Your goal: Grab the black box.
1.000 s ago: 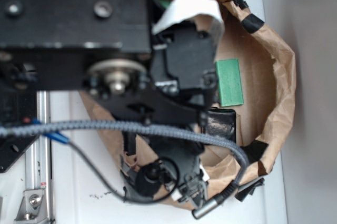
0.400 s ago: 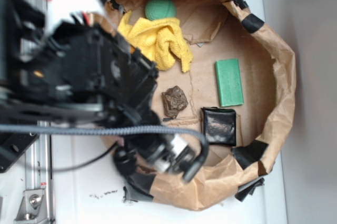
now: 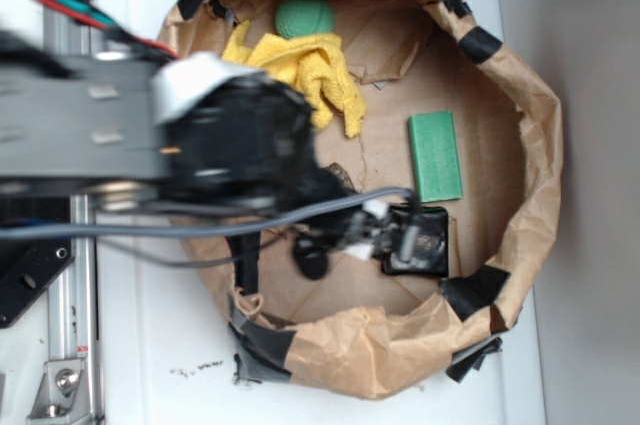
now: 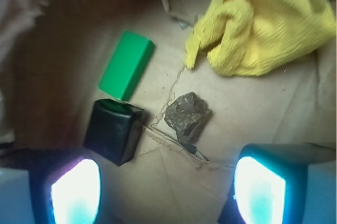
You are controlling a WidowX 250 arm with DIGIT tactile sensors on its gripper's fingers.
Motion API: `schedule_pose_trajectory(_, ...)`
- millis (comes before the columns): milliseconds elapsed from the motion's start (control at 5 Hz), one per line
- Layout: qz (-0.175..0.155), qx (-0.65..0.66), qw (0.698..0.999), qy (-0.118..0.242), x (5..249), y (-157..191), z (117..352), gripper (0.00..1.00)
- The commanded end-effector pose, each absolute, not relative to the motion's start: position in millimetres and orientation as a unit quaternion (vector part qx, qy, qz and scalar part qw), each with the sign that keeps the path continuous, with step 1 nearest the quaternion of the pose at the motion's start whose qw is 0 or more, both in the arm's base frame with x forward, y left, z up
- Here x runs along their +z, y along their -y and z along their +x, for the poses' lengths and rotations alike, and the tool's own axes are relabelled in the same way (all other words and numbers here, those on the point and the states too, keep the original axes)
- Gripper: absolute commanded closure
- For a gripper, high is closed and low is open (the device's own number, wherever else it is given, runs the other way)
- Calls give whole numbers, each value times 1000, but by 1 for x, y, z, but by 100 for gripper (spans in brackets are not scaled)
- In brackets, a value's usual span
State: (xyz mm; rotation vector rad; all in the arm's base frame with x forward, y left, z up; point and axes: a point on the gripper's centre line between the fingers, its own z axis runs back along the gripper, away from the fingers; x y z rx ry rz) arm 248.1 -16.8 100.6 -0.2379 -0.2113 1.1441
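The black box (image 3: 424, 241) lies flat on the cardboard floor at the lower right of the paper bag; its glossy top shows in the wrist view too (image 4: 113, 129). My gripper (image 3: 372, 235) is blurred and hangs just left of the box, overlapping its left edge. Seen from the wrist, the gripper (image 4: 167, 190) is open, with only bare cardboard between its two glowing pads (image 4: 73, 192). The box sits ahead of the left pad, outside the gap.
A green block (image 3: 437, 155) lies just beyond the box. A brown rock (image 4: 187, 116) sits ahead of the gripper, mostly hidden by the arm from outside. A yellow cloth (image 3: 305, 70) and green ball (image 3: 303, 17) lie at the back. The crumpled bag wall (image 3: 535, 165) rings everything.
The arm has swung from covering the bag to the left rim, then right into the bag, bringing the gripper beside the black box. The objects have not moved.
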Motion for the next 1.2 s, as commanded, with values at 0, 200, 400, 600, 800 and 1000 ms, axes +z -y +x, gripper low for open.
schedule_pose_trajectory(0,-95,568,816,60,80,32,290,0)
schedule_pose_trajectory(200,-90,581,809,32,58,52,300,0)
schedule_pose_trajectory(400,-78,583,809,2,38,67,300,0)
schedule_pose_trajectory(600,-56,574,817,9,17,71,304,0)
schedule_pose_trajectory(800,-45,564,823,58,20,53,316,0)
schedule_pose_trajectory(1000,-49,557,823,103,38,31,316,100)
